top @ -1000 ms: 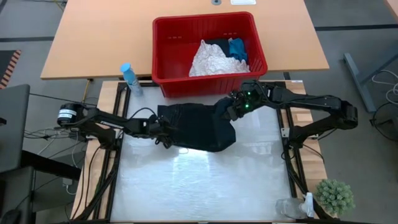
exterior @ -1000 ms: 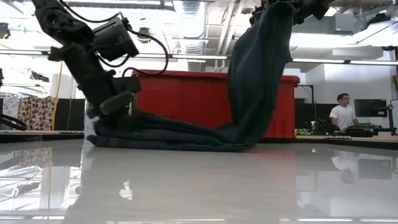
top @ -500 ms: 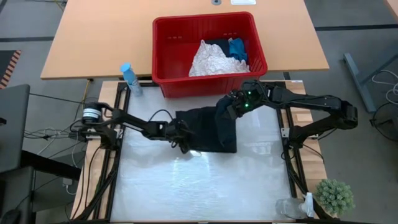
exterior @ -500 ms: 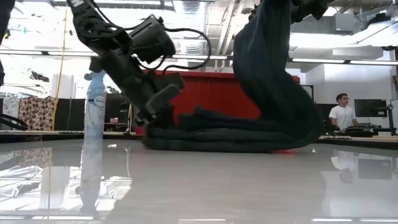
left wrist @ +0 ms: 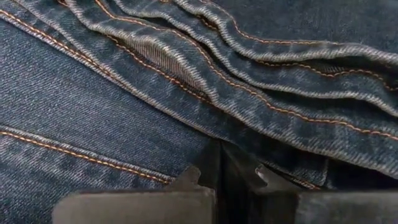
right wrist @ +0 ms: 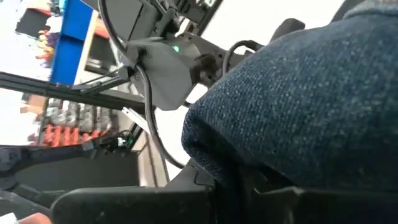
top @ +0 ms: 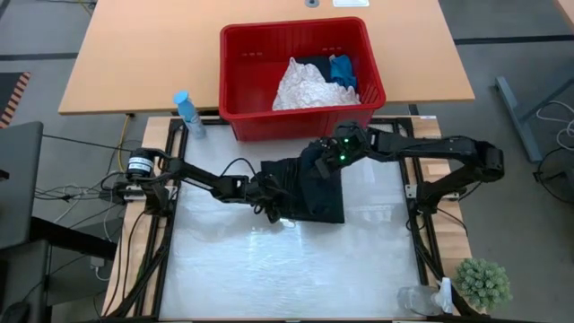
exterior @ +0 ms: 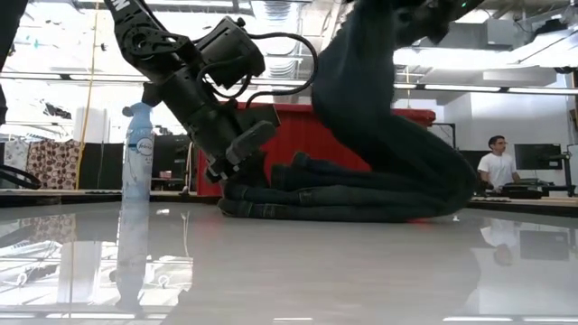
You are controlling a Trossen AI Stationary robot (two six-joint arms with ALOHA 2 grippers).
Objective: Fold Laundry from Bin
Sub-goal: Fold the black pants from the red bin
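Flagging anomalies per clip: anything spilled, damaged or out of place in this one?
Nothing stands out. The right gripper holds one end of the dark jeans up, the left gripper pins the folded stack, and the bin stands upright.

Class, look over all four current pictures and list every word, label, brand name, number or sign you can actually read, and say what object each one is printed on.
No text can be read in any view.
Spray bottle: it carries a label, but the print is too blurred to read.
Red bin, jeans, table: no lettering shows.

Spray bottle (top: 186, 111) — potted plant (top: 482, 283)
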